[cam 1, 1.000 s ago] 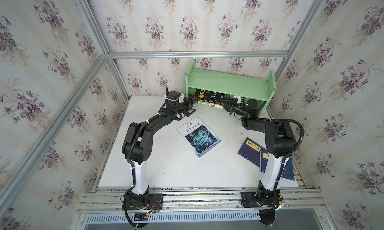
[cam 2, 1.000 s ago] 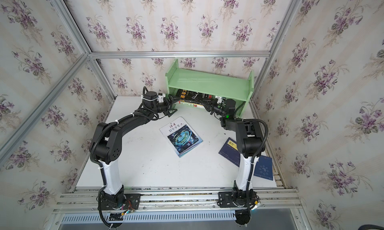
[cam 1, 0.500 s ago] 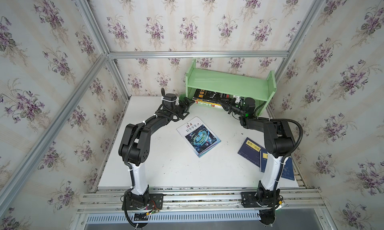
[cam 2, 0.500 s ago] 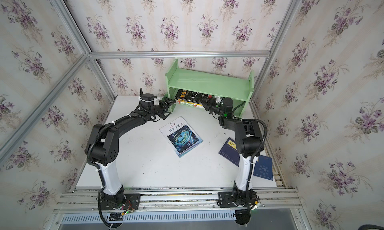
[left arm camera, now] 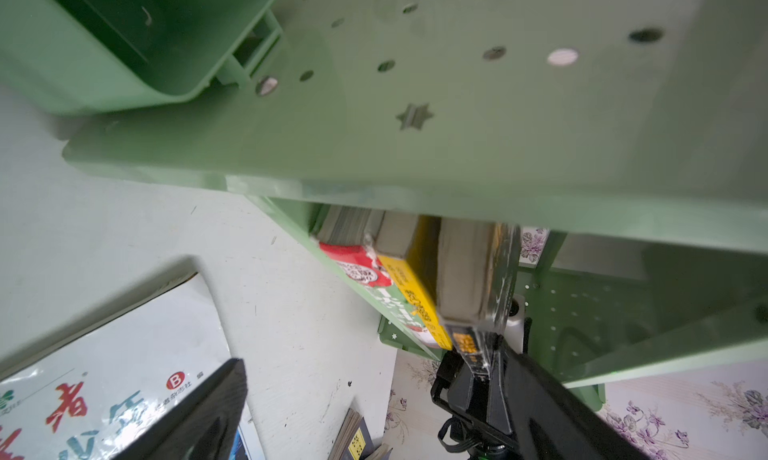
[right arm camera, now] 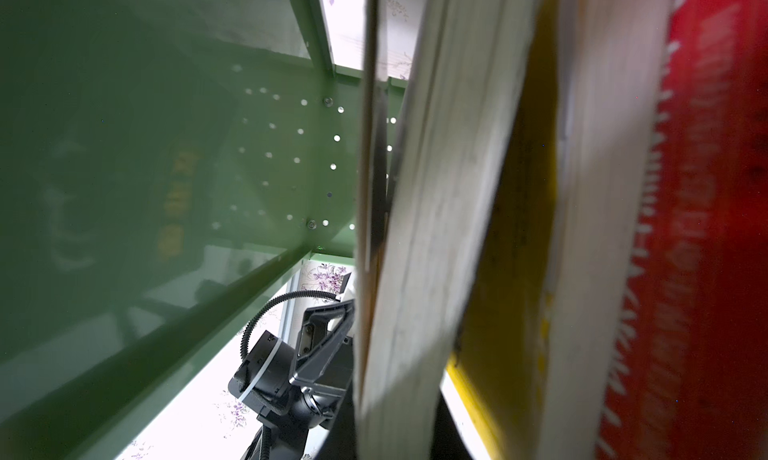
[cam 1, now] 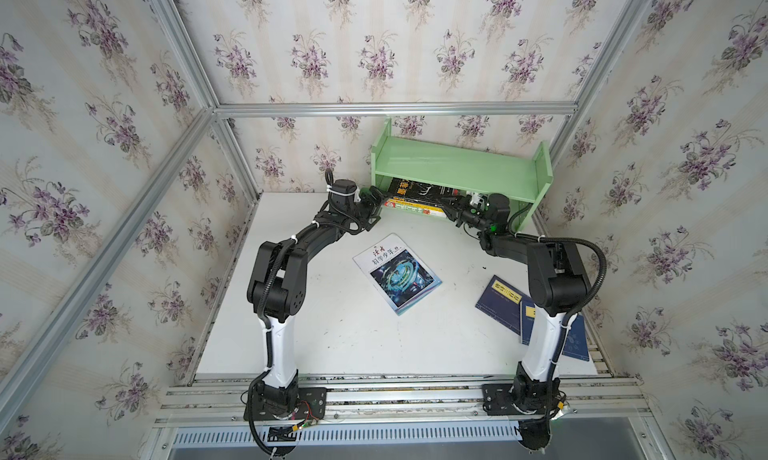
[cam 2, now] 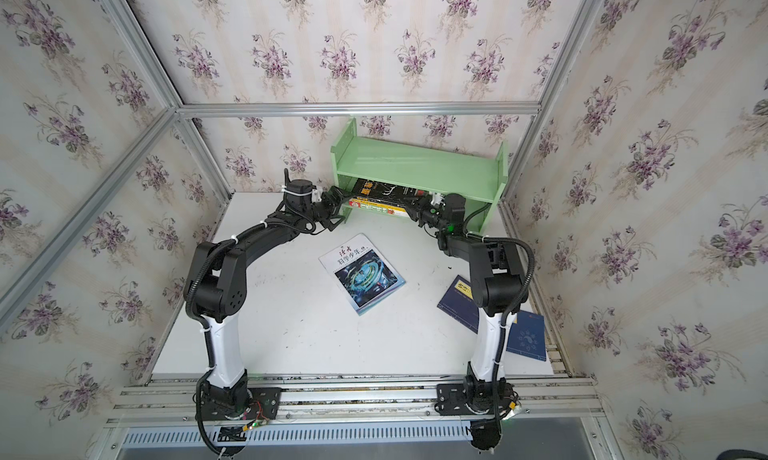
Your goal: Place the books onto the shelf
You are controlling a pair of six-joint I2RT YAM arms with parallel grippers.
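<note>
my right gripper (cam 1: 449,202) pinched on black book (cam 1: 415,187), right end, to seat it on shelf (cam 1: 457,172) lower tier | my left gripper (cam 1: 374,204) wide open, empty, at left end, likely backstop

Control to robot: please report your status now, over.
Left gripper open, beside shelf left end. Right gripper shut on black book in lower tier. On table: white-blue swirl book, two navy books. Shelf front looks free.

right arm (cam 1: 555,279) hides part of both navy books (cam 1: 496,308); shelf (cam 1: 457,169) top board covers most of the black book (cam 1: 415,188); red cover print (right arm camera: 715,229) blurred, unreadable.
</note>
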